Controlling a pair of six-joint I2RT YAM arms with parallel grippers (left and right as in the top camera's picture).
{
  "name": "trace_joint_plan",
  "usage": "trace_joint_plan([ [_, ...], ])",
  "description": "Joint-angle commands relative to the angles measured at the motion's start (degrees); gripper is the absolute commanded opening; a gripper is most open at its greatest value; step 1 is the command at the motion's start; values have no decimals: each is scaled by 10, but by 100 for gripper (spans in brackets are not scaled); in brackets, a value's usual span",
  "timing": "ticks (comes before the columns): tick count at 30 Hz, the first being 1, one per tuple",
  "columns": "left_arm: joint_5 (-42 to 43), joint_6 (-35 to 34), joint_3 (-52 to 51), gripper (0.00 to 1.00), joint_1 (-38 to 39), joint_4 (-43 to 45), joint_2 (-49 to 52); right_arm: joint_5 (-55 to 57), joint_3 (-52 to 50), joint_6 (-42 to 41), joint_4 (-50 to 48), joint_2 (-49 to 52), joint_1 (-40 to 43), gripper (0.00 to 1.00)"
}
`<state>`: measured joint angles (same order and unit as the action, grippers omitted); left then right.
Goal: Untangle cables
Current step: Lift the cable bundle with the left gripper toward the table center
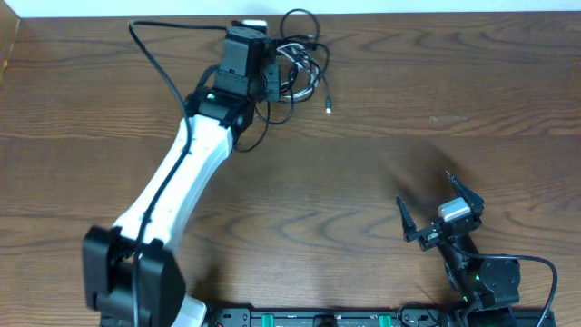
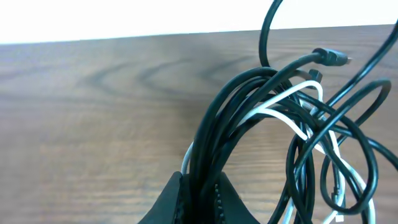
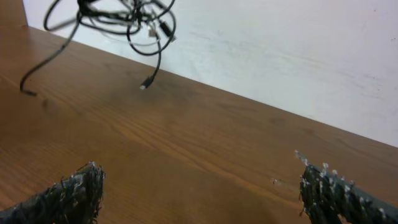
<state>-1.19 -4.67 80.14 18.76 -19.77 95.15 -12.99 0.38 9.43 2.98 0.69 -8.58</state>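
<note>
The cables are one tangled bundle at the far middle of the table [image 1: 301, 53]. In the left wrist view, several loops of the black cable [image 2: 249, 93] wrap around the white cable [image 2: 281, 102], and a black plug end [image 2: 333, 57] sticks out at the top right. My left gripper [image 2: 199, 202] is shut on the bundle's black strands, with the white cable at the edge of the grip. It also shows in the overhead view [image 1: 272, 80]. The right wrist view shows the bundle [image 3: 124, 18] held above the table with one plug end [image 3: 144, 85] dangling. My right gripper [image 1: 436, 213] is open, empty and far from the cables.
A thicker black arm wire [image 1: 154, 54] loops out to the left of the left arm [image 1: 195, 154]. The table's far edge meets a white wall [image 3: 280, 50] just behind the bundle. Brown wooden tabletop [image 1: 381, 145] lies between the two grippers.
</note>
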Motion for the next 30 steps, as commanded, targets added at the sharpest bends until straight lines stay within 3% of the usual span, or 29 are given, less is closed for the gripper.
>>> trace_joint_plan([
  [1, 120, 104, 3, 7, 0, -10, -31, 6, -1, -4, 3, -2, 4, 99],
  [12, 349, 205, 3, 7, 0, -34, -46, 6, -1, -4, 3, -2, 4, 99],
  [18, 353, 205, 3, 8, 0, -42, -46, -21, -1, -21, -44, -2, 4, 99],
  [23, 353, 206, 3, 7, 12, -40, -46, -26, 16, -140, -125, -2, 4, 99],
  [26, 353, 240, 3, 7, 38, -43, -46, -37, 71, -159, -69, 2, 4, 99],
  [30, 353, 322, 3, 7, 80, -64, -46, -45, 177, -134, 82, 30, 4, 99],
])
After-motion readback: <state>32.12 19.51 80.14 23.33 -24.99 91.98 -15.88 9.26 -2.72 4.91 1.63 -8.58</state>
